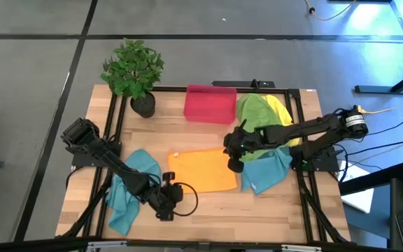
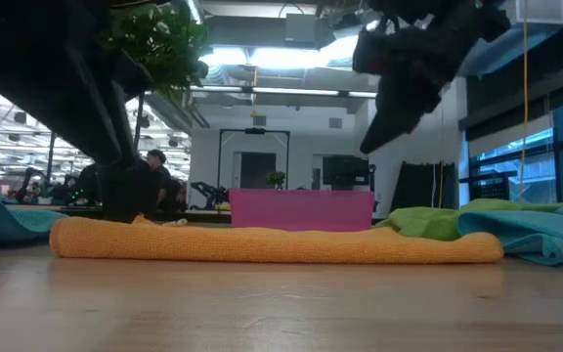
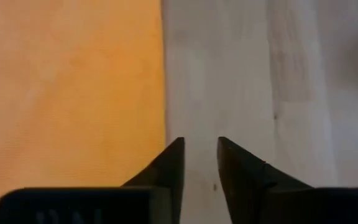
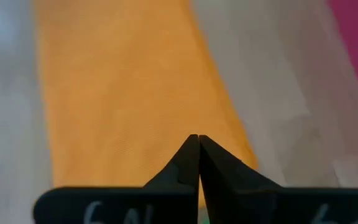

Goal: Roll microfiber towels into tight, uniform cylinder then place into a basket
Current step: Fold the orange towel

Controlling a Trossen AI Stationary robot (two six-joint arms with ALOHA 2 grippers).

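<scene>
A pale wooden table (image 1: 208,206) with black rails is seen on a grey floor, and behind it, in the low view, a large hall lit by ceiling strips, with a person (image 2: 154,176) seated far back. The orange towel (image 1: 203,170) is spread flat at the middle, with teal towels (image 1: 133,183) on both sides, green (image 1: 252,110) and yellow (image 1: 280,112) ones bunched beside the red-pink basket (image 1: 210,103), and a potted plant (image 1: 134,70) at the far corner. The left gripper (image 3: 199,163) is held slightly apart over bare wood by the orange edge, while the right gripper (image 4: 195,157) is pressed together, empty, above that towel.
</scene>
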